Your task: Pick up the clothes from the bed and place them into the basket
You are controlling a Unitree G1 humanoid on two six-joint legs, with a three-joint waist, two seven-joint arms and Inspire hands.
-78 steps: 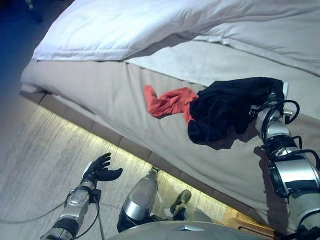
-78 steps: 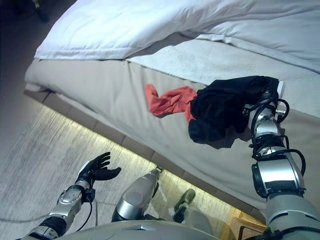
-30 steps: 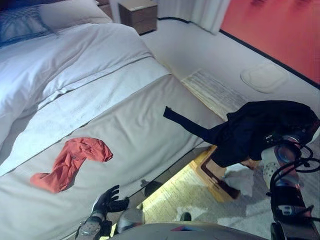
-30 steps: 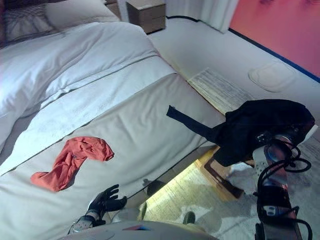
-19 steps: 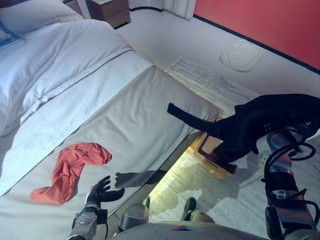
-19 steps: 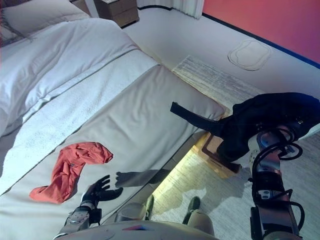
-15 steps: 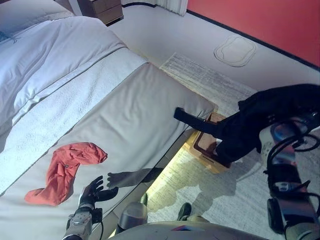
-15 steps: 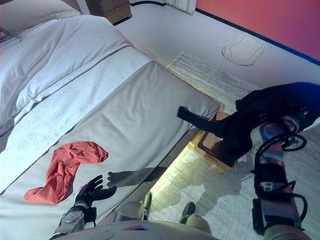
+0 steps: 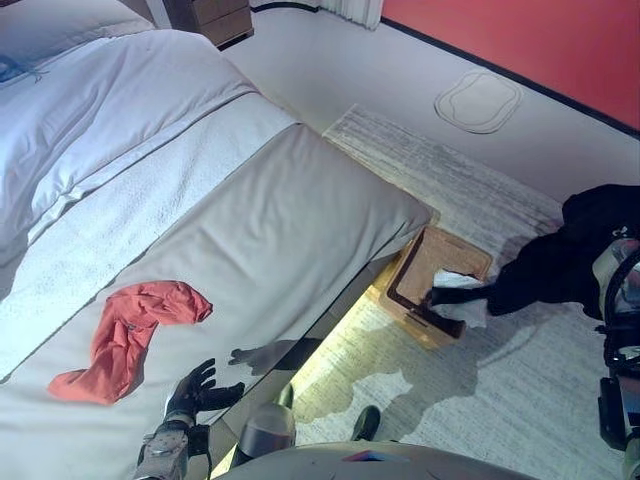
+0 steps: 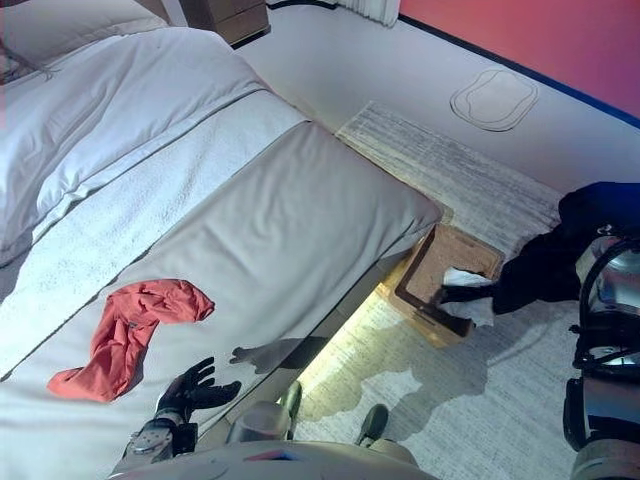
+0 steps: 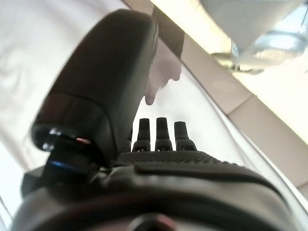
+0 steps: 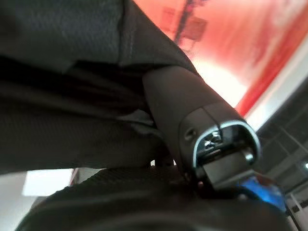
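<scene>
A black garment [image 9: 565, 262] hangs from my right hand [image 12: 183, 110] at the far right, above the rug. The thumb presses into the cloth, and the fingers are buried in it. The garment's trailing end reaches to the near rim of a brown basket [image 9: 400, 282] on the floor by the bed's corner. Something white [image 9: 458, 303] lies at that rim. A red garment [image 9: 125, 335] lies crumpled on the beige bed cover [image 9: 280, 230]. My left hand [image 9: 195, 390] hovers open by the bed's near edge, holding nothing.
A white duvet [image 9: 90, 110] covers the far part of the bed. The basket stands on a pale rug [image 9: 450, 180]. A wooden nightstand [image 9: 205, 15] sits at the top, a red wall [image 9: 520, 40] beyond, and a round floor mat [image 9: 478, 100] lies before it.
The view has swung from the bed's side toward its foot. My right arm has carried the black garment off the bed, rightward and up beside the basket. The left hand stays open.
</scene>
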